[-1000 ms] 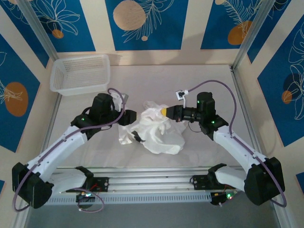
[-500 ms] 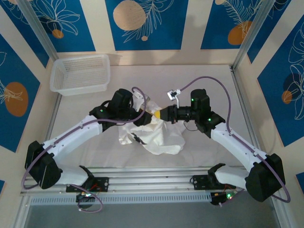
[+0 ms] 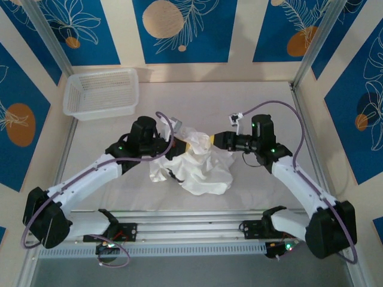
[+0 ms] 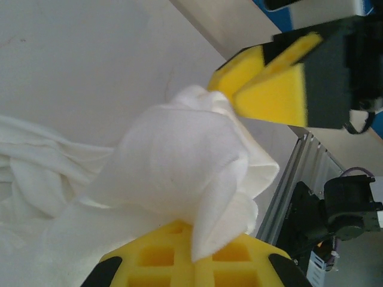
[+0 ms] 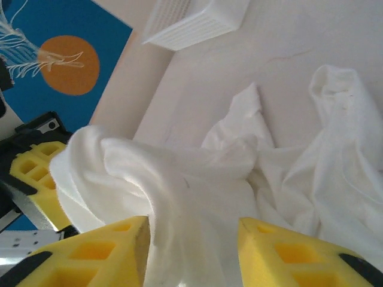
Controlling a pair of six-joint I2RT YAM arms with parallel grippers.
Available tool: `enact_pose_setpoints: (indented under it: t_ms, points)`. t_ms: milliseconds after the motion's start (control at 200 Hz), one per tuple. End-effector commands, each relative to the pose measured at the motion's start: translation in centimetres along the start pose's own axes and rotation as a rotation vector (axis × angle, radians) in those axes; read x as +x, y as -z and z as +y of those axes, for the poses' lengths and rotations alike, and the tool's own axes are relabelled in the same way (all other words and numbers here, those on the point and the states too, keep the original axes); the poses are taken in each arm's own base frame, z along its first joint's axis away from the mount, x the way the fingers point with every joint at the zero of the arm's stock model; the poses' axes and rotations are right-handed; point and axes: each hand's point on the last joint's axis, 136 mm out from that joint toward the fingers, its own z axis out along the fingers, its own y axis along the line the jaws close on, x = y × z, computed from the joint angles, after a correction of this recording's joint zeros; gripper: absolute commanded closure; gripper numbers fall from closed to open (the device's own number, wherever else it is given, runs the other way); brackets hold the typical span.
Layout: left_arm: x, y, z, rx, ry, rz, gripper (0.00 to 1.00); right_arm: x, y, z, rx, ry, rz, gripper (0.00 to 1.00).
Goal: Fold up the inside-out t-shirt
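Observation:
The inside-out t-shirt [image 3: 203, 173] lies crumpled white in the middle of the table, with one fold lifted into a peak and a small dark tag [image 3: 172, 174] at its left. My left gripper [image 3: 181, 147] is shut on that peak; in the left wrist view the cloth [image 4: 173, 161] sticks out from between its closed yellow fingers [image 4: 194, 242]. My right gripper [image 3: 209, 141] faces it from the right, open. Its fingers [image 5: 114, 251] stand apart with the same fold [image 5: 179, 179] loose between them [image 5: 191, 242].
A white mesh basket [image 3: 102, 92] stands at the back left corner [image 5: 197, 21]. The two grippers face each other above the shirt with a clear gap between their tips. Aluminium frame posts and patterned walls border the table; a rail [image 3: 191, 230] runs along the near edge.
My left arm came in from the left and shut on the raised fold. My right gripper, which held that fold, has opened and drawn back slightly to the right.

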Motion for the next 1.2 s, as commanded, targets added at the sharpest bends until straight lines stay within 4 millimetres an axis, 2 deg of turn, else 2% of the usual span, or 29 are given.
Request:
enact_pose_setpoints:
  t_ms: [0, 85, 165, 300, 405, 485, 575, 635, 705, 810, 850, 895, 980, 1060, 1140, 1195]
  points:
    - [-0.3, -0.5, -0.3, 0.045, 0.020, -0.015, 1.00, -0.1, 2.1, 0.7, 0.117, 0.138, -0.127, 0.53]
    - [-0.5, -0.7, -0.2, 0.045, 0.022, -0.015, 1.00, 0.8, 2.4, 1.1, 0.169, 0.206, -0.190, 0.53]
    - [-0.5, -1.0, 0.0, 0.035, 0.031, -0.006, 1.00, 1.6, 2.3, 0.3, 0.231, 0.146, -0.235, 0.53]
    - [-0.4, -1.2, 0.4, 0.021, 0.046, 0.003, 1.00, 3.7, 0.8, 0.8, 0.236, 0.146, -0.194, 0.41]
    - [-0.3, -1.2, 0.5, 0.018, 0.050, 0.005, 1.00, 4.2, -0.2, -0.4, 0.314, 0.162, -0.166, 0.37]
    - [-0.4, -1.1, 0.5, 0.012, 0.056, 0.000, 1.00, 3.9, -0.5, -1.6, 0.395, 0.177, -0.152, 0.46]
    - [-0.5, -0.7, 0.4, 0.007, 0.057, -0.003, 1.00, 3.2, -0.4, -2.2, 0.435, 0.195, -0.155, 0.80]
    - [-0.3, -0.3, 1.0, -0.034, 0.054, 0.006, 1.00, 3.2, -0.2, -1.9, 0.411, 0.206, -0.156, 0.94]
    - [0.1, 0.4, 3.1, -0.117, 0.080, 0.008, 1.00, 3.5, 0.1, -1.3, 0.356, 0.219, -0.149, 1.00]
    - [0.8, 1.7, 7.1, -0.213, 0.177, 0.005, 1.00, 3.8, 0.9, 0.6, 0.238, 0.236, -0.146, 1.00]
    - [1.1, 1.7, 8.1, -0.214, 0.192, 0.010, 1.00, 4.0, 1.1, 1.6, 0.178, 0.253, -0.139, 1.00]
    - [1.4, 1.2, 8.1, -0.185, 0.178, 0.023, 1.00, 4.1, 1.2, 2.7, 0.113, 0.269, -0.134, 1.00]
    - [1.5, 0.5, 7.1, -0.103, 0.155, 0.041, 0.81, 3.6, 1.5, 3.9, 0.060, 0.265, -0.130, 1.00]
    - [1.2, 1.2, 6.8, -0.119, 0.118, 0.029, 0.62, 2.8, 1.5, 4.5, 0.048, 0.253, -0.130, 1.00]
    - [0.5, 3.2, 7.0, -0.210, 0.063, 0.001, 0.54, 2.3, 1.4, 5.2, 0.029, 0.256, -0.120, 1.00]
    - [-0.1, 4.7, 6.3, -0.247, 0.012, -0.031, 0.52, 2.2, 1.1, 5.5, 0.021, 0.259, -0.104, 1.00]
